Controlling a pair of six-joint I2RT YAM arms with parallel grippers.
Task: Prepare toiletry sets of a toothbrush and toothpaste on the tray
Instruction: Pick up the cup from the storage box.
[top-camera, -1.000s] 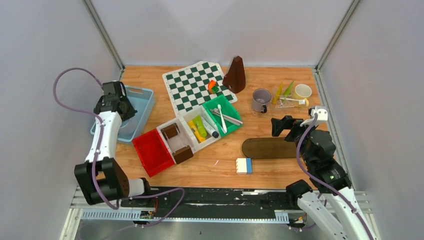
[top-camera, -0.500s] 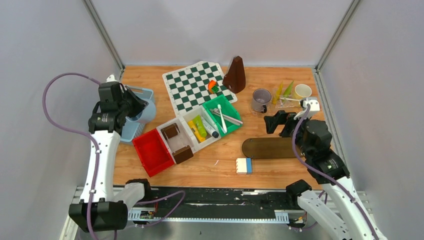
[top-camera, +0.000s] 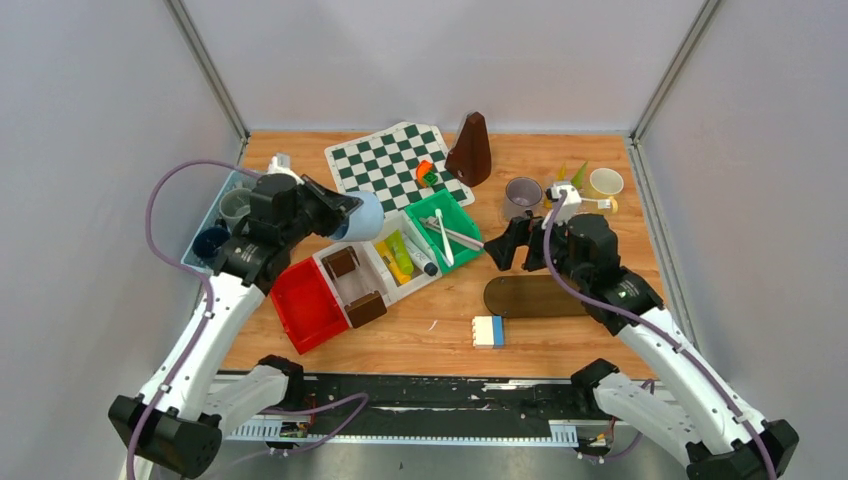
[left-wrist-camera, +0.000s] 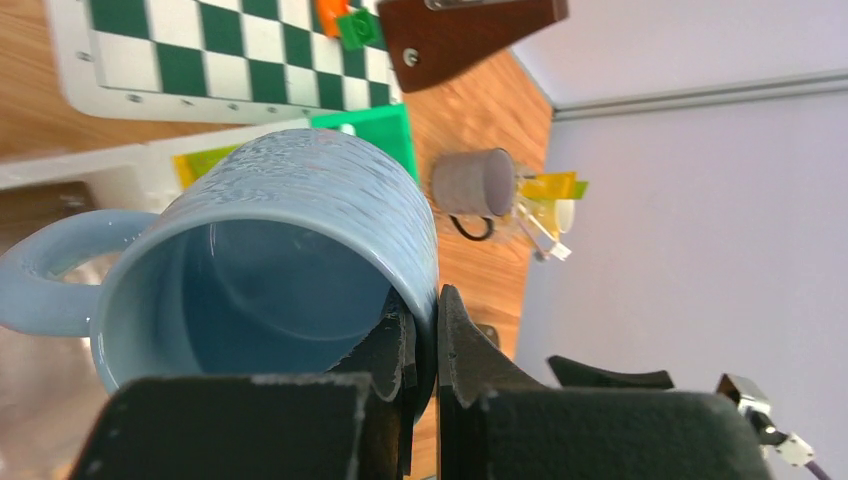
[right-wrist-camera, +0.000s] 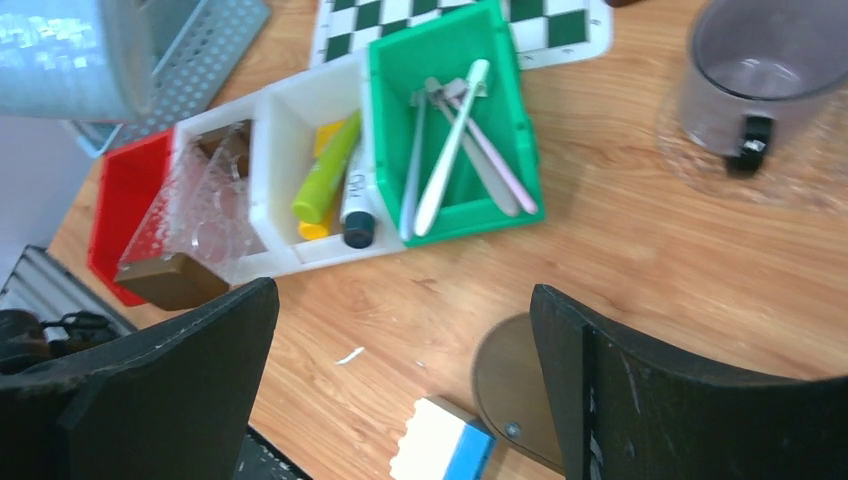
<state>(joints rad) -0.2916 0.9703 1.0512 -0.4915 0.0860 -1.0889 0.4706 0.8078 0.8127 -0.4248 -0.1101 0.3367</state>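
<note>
**Light blue mug is out of the basket; right arm moving in to meet it**

The light blue mug (top-camera: 358, 214) is now airborne and tipped on its side, just left of the green bin (top-camera: 443, 228). Half a second ago it was at the pale blue basket (top-camera: 222, 190), well left of the green bin. The left gripper (top-camera: 336, 212) is clamped on the mug wall, with one finger inside the rim and one outside. The left wrist view shows the mug is empty.

The right gripper (top-camera: 508, 246) has swung in from the far side of the dark oval tray (top-camera: 535, 297). It now hangs just right of the green bin, jaws spread wide with nothing between them. The toothbrushes (right-wrist-camera: 447, 150) in the green bin are central in its wrist view, and the tubes (right-wrist-camera: 326, 170) are in the white bin (top-camera: 392, 262) next to it.

No mug stands on the visible part of the tray, which lies right of and nearer than the green bin. The grey mug (top-camera: 522, 196) and pale yellow mug (top-camera: 605, 182) stand behind and right of the green bin. The grey-green mug (top-camera: 235, 207) and dark blue mug (top-camera: 210, 242) sit in the basket.

My read is that the mug transfer is under way, a handover to the right gripper is likely next, and no set is on the tray yet.
</note>
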